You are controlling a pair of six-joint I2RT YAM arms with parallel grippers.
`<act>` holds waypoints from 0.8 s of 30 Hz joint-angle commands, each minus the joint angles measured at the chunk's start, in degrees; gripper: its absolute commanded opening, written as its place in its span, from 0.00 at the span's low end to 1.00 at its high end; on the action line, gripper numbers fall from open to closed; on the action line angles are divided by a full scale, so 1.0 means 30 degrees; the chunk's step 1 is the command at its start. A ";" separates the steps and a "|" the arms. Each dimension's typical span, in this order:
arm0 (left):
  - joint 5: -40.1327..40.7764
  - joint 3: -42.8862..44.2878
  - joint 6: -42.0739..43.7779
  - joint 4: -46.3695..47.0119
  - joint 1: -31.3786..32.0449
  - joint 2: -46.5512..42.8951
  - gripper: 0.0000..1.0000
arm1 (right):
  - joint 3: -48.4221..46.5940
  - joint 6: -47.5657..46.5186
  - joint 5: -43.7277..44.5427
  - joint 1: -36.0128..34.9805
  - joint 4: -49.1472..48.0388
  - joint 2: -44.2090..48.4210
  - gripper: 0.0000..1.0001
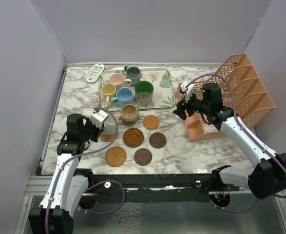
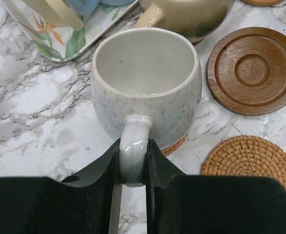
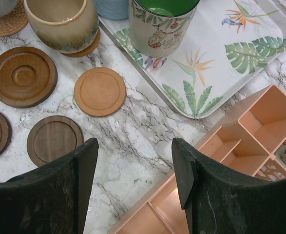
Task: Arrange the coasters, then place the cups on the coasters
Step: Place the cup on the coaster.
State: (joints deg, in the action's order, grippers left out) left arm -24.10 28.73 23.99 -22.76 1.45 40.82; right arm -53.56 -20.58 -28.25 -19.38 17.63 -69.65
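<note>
Coasters [image 1: 133, 137] spread on desk [image 1: 191, 146] near tray [image 1: 160, 83]. Tan cup [image 1: 129, 113] on one. White cup [image 2: 147, 117] seemingly on woven coaster [image 2: 174, 145], left. Left gripper [image 2: 132, 170] clamped on its handle. Right gripper [image 3: 135, 165] apart, empty. Five cups [image 1: 124, 96] left on tray.

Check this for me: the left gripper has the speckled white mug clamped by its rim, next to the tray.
Not by the rim. The left gripper has the speckled white mug clamped by its handle, one finger on each side, next to the tray. The left wrist view shows it.
</note>
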 commanded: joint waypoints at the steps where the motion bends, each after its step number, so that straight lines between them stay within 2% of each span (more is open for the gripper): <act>1: -0.1416 -0.0025 0.0597 0.2344 -0.0162 -0.0467 0.00 | 0.0159 0.0137 -0.0082 0.0131 -0.0643 0.0013 0.63; 10: -0.2395 -0.1626 0.1995 0.3199 -0.0192 -0.0956 0.00 | 0.0287 -0.0081 0.0113 0.0276 -0.0548 -0.0095 0.63; 24: -0.2466 -0.2538 0.1688 0.4673 -0.0301 -0.1641 0.00 | 0.0442 -0.0260 -0.0003 0.0685 -0.0368 -0.0331 0.63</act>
State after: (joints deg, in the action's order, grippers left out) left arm -28.34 20.73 28.75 -15.59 1.10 37.95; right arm -53.04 -20.84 -28.23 -17.87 17.56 -70.30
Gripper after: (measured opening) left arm 0.206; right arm 0.627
